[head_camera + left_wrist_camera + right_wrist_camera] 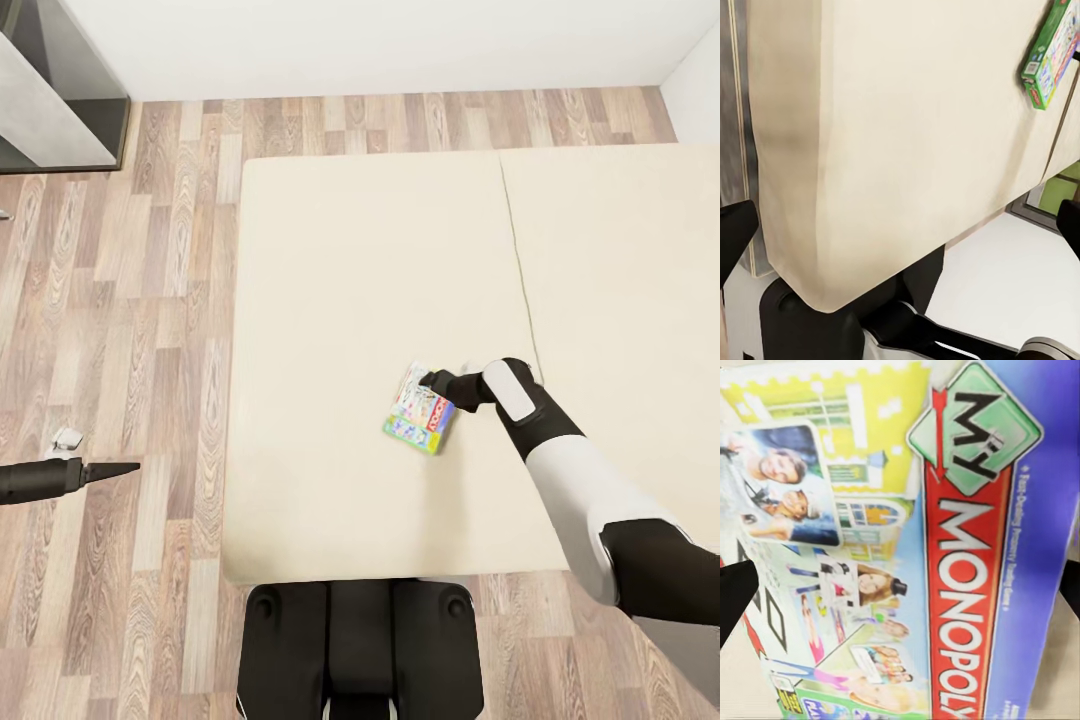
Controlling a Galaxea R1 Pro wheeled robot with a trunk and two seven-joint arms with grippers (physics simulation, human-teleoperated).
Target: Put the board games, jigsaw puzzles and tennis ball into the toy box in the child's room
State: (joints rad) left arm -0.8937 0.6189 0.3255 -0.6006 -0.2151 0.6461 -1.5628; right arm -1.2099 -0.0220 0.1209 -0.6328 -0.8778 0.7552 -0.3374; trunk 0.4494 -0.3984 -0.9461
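Monopoly box (945,570), one of the board games, lies flat on the bed (360,260) near its foot edge, its edges green. It looks stiff, light cardboard with a glossy, probably slippery cover, so I judge an edge pinch across its thin side the safest hold. My right gripper (432,381) hovers right at the box's far end, fingers (735,600) spread wide either side of the cover, holding nothing. The soft mattress may give under a push. My left gripper (118,468) hangs over the wood floor (130,300), well apart from the box, fingers open and empty. Nothing blocks the approach.
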